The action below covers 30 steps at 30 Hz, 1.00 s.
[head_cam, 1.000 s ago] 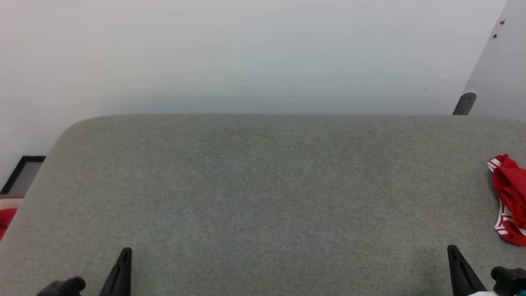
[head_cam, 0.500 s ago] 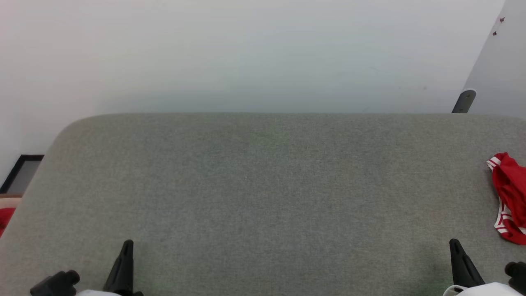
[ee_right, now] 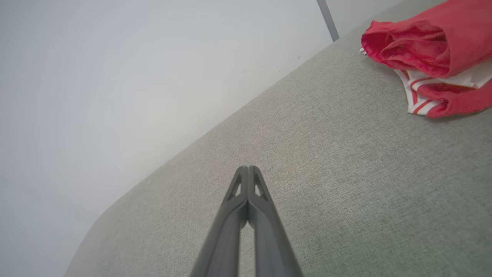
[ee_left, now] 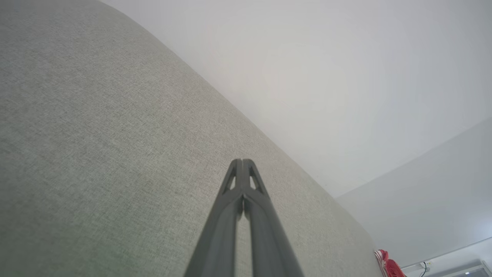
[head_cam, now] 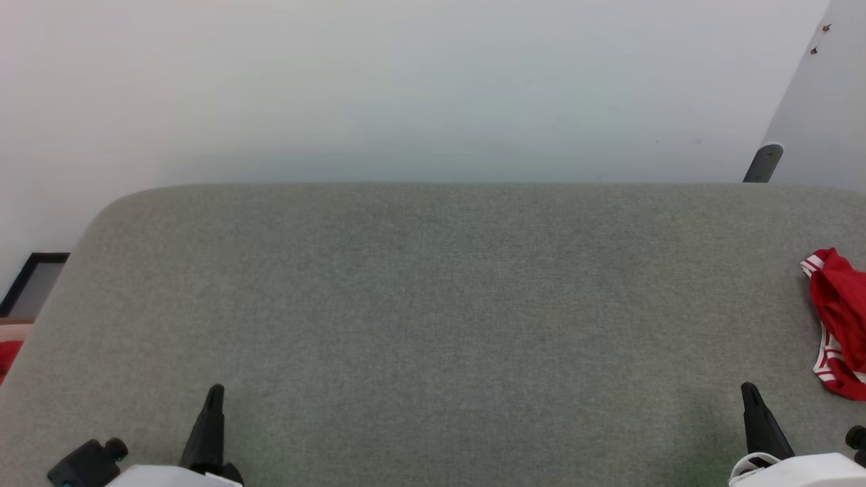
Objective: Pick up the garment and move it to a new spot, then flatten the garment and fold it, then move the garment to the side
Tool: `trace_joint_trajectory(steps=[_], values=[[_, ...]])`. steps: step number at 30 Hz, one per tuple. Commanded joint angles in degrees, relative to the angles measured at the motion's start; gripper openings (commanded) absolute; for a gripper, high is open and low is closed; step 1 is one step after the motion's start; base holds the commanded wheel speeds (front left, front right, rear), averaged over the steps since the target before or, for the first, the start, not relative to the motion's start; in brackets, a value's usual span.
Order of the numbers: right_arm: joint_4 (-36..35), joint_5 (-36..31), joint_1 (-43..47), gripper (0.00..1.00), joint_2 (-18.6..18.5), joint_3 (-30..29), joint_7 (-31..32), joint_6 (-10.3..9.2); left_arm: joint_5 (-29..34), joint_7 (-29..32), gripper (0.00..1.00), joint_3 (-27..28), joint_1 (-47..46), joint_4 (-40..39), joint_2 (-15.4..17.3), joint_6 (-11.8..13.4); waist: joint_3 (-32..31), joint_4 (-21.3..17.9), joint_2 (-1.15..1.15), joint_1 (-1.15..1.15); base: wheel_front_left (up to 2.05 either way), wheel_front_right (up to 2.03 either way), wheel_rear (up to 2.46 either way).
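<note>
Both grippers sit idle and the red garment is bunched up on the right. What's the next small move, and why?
Probably open the right gripper and ease it toward the garment. It is shut and empty, as is the left gripper, and the garment lies crumpled on the grey surface, apart from both but far nearer the right one.

Grey surface (head_cam: 433,297) open, garment (head_cam: 842,311) far right

Red garment (ee_right: 423,44), white-striped; perhaps grey-green surface (head_cam: 433,304)
</note>
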Motion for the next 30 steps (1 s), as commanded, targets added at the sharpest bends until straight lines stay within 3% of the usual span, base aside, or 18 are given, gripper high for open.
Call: trace_joint_trajectory(steps=[1, 30], values=[[-0.9, 1.9, -1.7, 0.00, 0.0, -0.3, 0.3, -0.01, -1.5, 0.3, 0.00, 0.6, -1.5, -0.6, 0.2, -0.1, 0.0, 0.0, 0.00, 0.00, 0.00, 0.00, 0.00], [-1.9, 22.1, -3.5, 0.00, 1.3, -1.2, 5.3, -0.02, -16.5, 5.4, 0.00, 2.6, -4.1, -0.2, -3.4, -0.2, 0.8, -0.4, 0.00, 0.00, 0.00, 0.00, 0.00]])
